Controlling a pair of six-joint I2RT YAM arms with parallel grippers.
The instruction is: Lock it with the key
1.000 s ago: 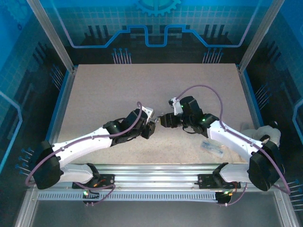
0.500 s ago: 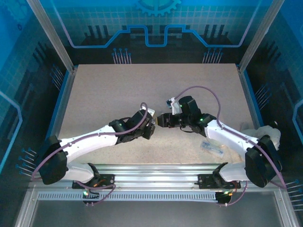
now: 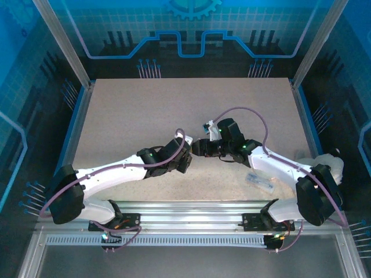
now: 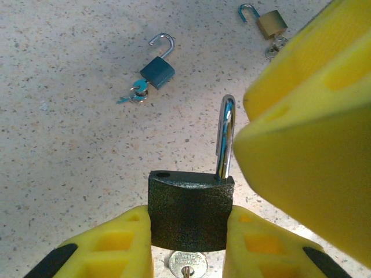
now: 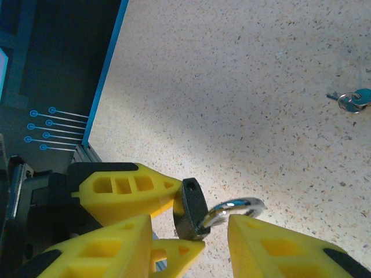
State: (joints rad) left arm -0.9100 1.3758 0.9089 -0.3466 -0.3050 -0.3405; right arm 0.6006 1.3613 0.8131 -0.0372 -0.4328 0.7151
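Closest to the arm bases, a clear bag (image 3: 260,180) lies by the near edge of the worktop (image 3: 145,104), right of centre and away from the work. Just beyond it, around the middle of the worktop, the two claws meet.

The left gripper (image 4: 188,215) is pinched on the body of the black padlock (image 4: 188,200). It holds the padlock off the surface with the open shackle (image 4: 226,133) pointing away, probably to steady the body and offer the shackle to the other arm. What looks like the key (image 4: 186,267) sits in the underside.

The right gripper (image 5: 190,229) has its fingers spread. The shackle lies in the gap against one finger, seemingly so it can be turned and pressed home.

Farther off, a teal padlock (image 4: 156,70) with its own key and a brass padlock (image 4: 271,23) rest open on the worktop. Their distance from the edges cannot be told. These spares play no part in this step.
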